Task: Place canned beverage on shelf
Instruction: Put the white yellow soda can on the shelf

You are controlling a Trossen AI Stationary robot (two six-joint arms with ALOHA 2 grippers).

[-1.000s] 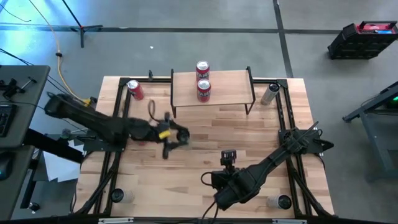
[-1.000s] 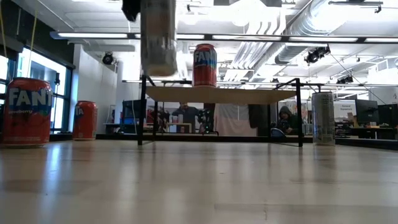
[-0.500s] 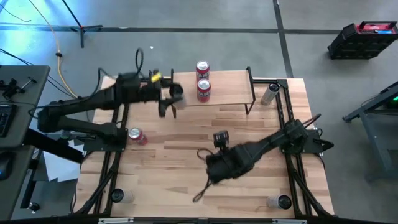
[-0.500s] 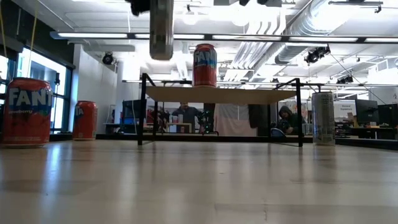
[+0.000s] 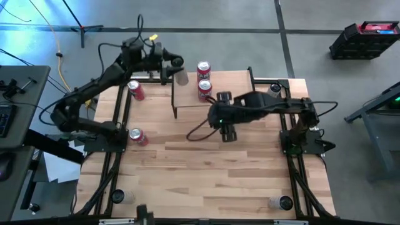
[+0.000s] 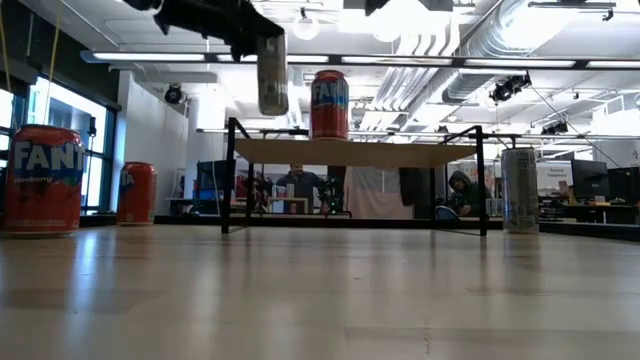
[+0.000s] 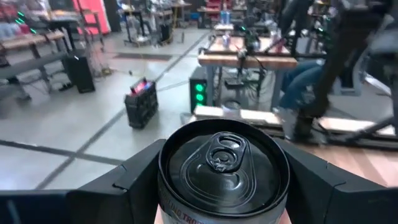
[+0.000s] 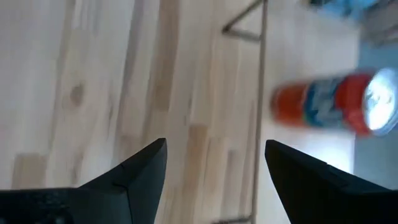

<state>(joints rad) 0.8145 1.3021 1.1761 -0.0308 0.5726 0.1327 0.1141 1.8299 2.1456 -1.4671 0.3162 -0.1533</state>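
Can: a silver can (image 5: 180, 77) hangs upright in the air above the left end of the shelf (image 5: 234, 84), its base not yet on the plank, so it can go straight down.
Left gripper (image 7: 222, 186): fingers pinch the can from both sides, just below its top.
Shelf: two red cans (image 5: 204, 80) stand near the middle; the left end is free, probably the target.
Right gripper (image 5: 227, 134): fingers spread, nothing between them, high over the table (image 5: 206, 175) in front of the shelf.
Others: two red cans (image 5: 135, 90) and three silver cans (image 5: 270, 94) stand on the table, seemingly for later.
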